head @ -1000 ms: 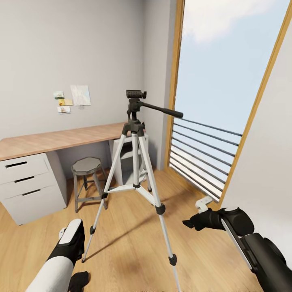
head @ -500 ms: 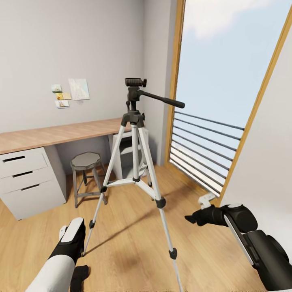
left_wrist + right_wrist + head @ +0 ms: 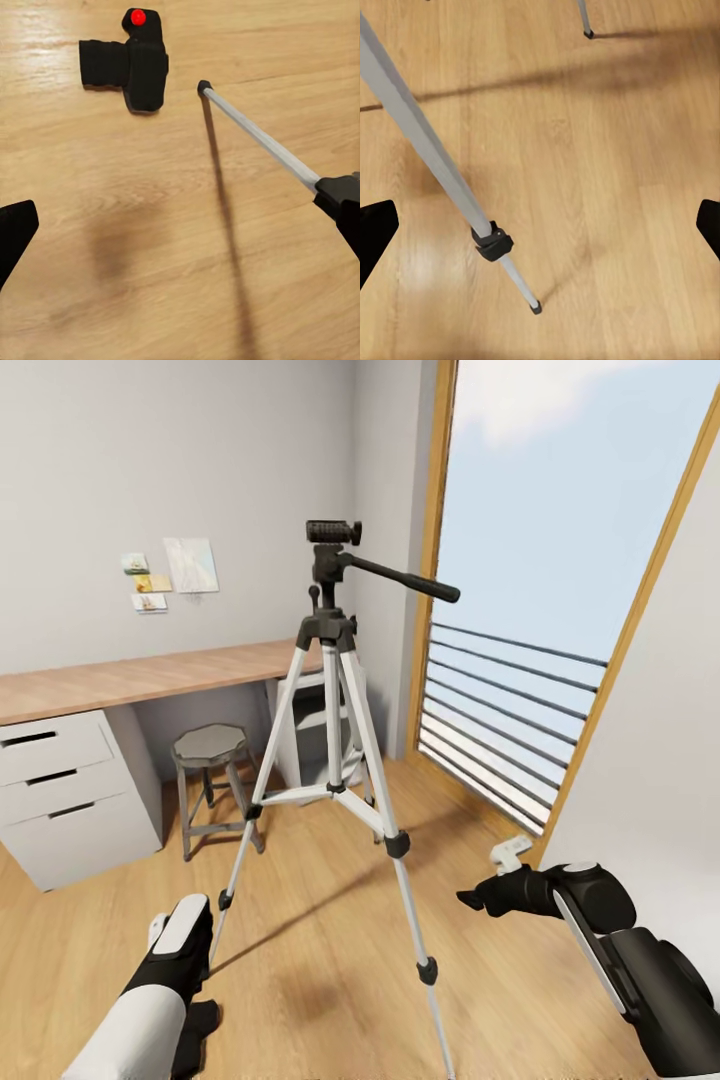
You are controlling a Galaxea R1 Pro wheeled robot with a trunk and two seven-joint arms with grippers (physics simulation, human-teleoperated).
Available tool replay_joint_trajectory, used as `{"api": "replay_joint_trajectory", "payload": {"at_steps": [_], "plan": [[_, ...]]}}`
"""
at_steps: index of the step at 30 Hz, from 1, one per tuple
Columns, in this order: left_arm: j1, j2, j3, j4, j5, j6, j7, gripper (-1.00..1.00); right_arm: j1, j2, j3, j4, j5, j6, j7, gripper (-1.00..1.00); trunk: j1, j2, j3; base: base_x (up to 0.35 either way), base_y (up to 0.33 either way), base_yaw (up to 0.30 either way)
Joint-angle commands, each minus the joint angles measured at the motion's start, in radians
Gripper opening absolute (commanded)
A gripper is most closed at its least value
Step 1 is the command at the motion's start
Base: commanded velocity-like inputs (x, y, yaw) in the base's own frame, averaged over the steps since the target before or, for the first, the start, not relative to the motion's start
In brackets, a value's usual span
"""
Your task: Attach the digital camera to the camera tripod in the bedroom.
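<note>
The camera tripod (image 3: 333,660) stands on the plank floor in mid-room, its black head (image 3: 333,532) bare and its pan handle (image 3: 400,577) pointing right. The digital camera (image 3: 127,64), black with a red button, lies on the floor beside one tripod foot (image 3: 203,87) in the left wrist view. My left gripper (image 3: 180,240) hangs open above the floor, short of the camera, holding nothing. My left arm (image 3: 178,950) is low at the left, in front of a leg. My right gripper (image 3: 488,878) is open and empty, right of the front leg (image 3: 442,172).
A wooden desk (image 3: 140,678) with white drawers (image 3: 60,790) runs along the far wall, and a small grey stool (image 3: 208,745) stands under it. A tall wood-framed window (image 3: 560,560) with rails takes up the right. A grey wall (image 3: 660,760) is close by my right arm.
The whole head view has shifted: tripod, desk and stool sit higher in the picture, so the camera moved. Both arms hold nearly the same place and both grippers stay open.
</note>
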Motion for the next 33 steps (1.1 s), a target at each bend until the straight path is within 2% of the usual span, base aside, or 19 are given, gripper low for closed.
{"api": "replay_joint_trajectory", "payload": {"at_steps": [1, 8, 20, 27, 33], "plan": [[-0.005, -0.001, 0.002, 0.000, 0.006, -0.005, 0.001, 1.00, -0.001, -0.001, 0.001, -0.001, 0.006, 0.003, 0.005, 1.00, 0.004, -0.008, -0.005, 0.000, 0.000, 0.000], [-0.046, -0.001, -0.001, 0.064, 0.005, -0.005, 0.005, 1.00, 0.004, -0.002, -0.003, -0.013, 0.008, 0.003, 0.006, 1.00, 0.031, -0.057, -0.028, 0.000, 0.000, 0.000], [-0.060, -0.002, -0.007, 0.084, 0.003, -0.005, 0.007, 1.00, 0.006, -0.002, -0.002, -0.047, 0.008, 0.003, 0.006, 1.00, 0.077, -0.141, -0.068, 0.000, 0.000, 0.000], [-0.061, -0.003, -0.027, 0.085, -0.036, -0.016, 0.008, 1.00, 0.006, -0.003, 0.002, -0.051, 0.008, 0.003, 0.006, 1.00, 0.103, -0.190, -0.098, 0.000, 0.000, 0.000], [-0.062, -0.002, -0.033, 0.085, -0.046, -0.029, 0.007, 1.00, 0.007, -0.003, 0.003, -0.052, 0.008, 0.003, 0.006, 1.00, 0.126, -0.232, -0.126, 0.000, 0.000, 0.000]]}}
